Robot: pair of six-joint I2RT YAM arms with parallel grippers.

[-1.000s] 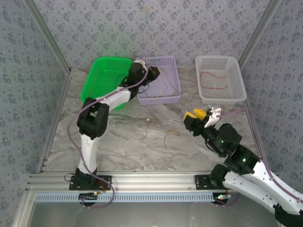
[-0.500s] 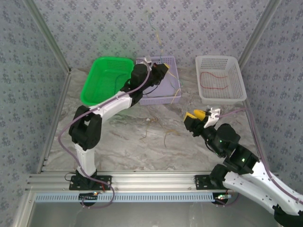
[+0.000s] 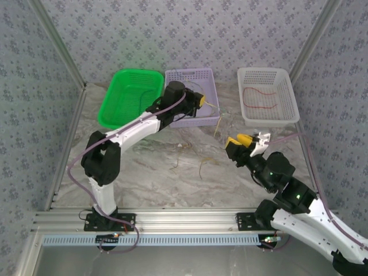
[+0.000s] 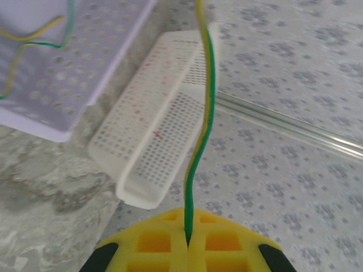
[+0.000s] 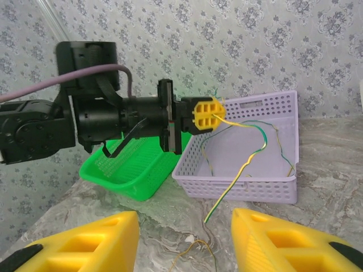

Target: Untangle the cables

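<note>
Left hand (image 3: pixel 202 100), seen from above, is pinched shut on a yellow-green cable (image 3: pixel 217 122) at the right wall of the lilac basket (image 3: pixel 198 121). A second ago it was over that basket's far side. It has swung right, and the cable now trails over the wall towards the worktop (image 3: pixel 144 167). My right hand (image 3: pixel 243 140) has barely shifted, near the white basket (image 3: pixel 270 118) where a red cable (image 3: pixel 259 95) lies. A green basket (image 3: pixel 129 92) sits left of the lilac one.

Left wrist camera: the yellow fingers (image 4: pixel 159 243) meet on the cable, which runs straight away from them.

Right wrist camera: my right hand's fingers (image 5: pixel 85 243) stand apart, holding nothing. The cable hangs from the left hand in front of the lilac basket.
</note>
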